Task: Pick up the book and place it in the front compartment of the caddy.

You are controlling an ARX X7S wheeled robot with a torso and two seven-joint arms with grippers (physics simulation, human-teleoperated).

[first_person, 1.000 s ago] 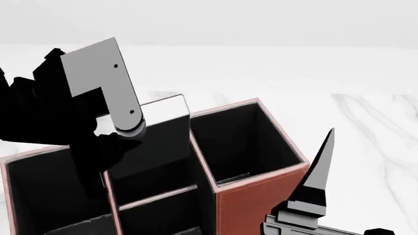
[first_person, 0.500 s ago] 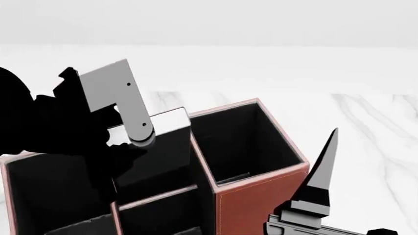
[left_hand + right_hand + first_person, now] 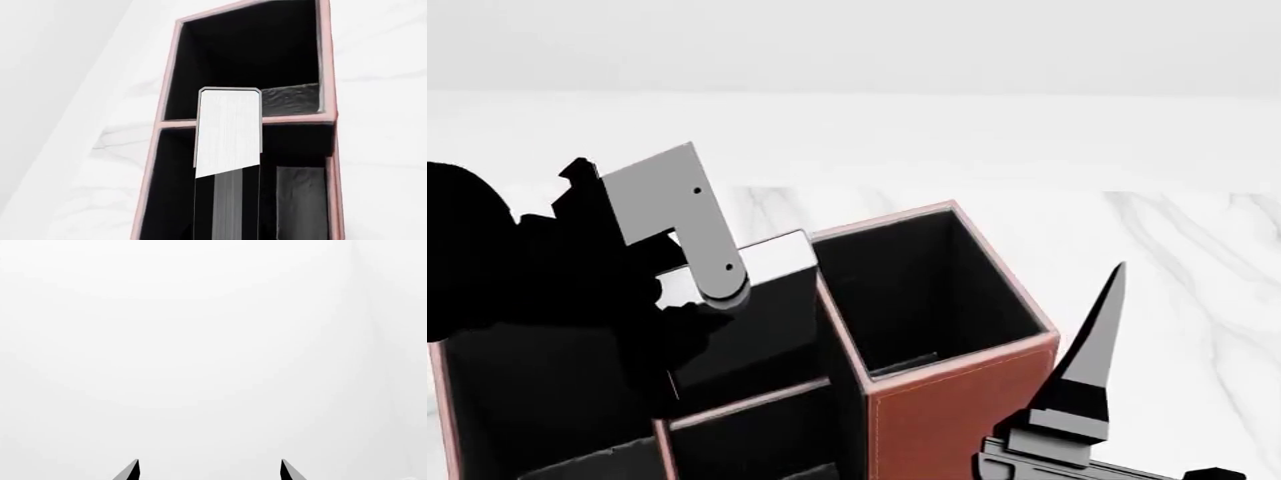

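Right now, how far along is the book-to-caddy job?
Done: book picked up and carried over the caddy. In hand: the left pincer holds it upright, lower end inside the middle cell beside the tall end cell. Left: seat it and release. Right pincer idle, open.

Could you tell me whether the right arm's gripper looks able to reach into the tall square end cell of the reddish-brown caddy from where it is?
Probably yes: the right gripper stands open beside the cell, whose top is unobstructed.

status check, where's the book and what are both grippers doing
Left gripper shut on book, standing upright inside the caddy. Right gripper open, empty, off to the side. Nothing blocking.
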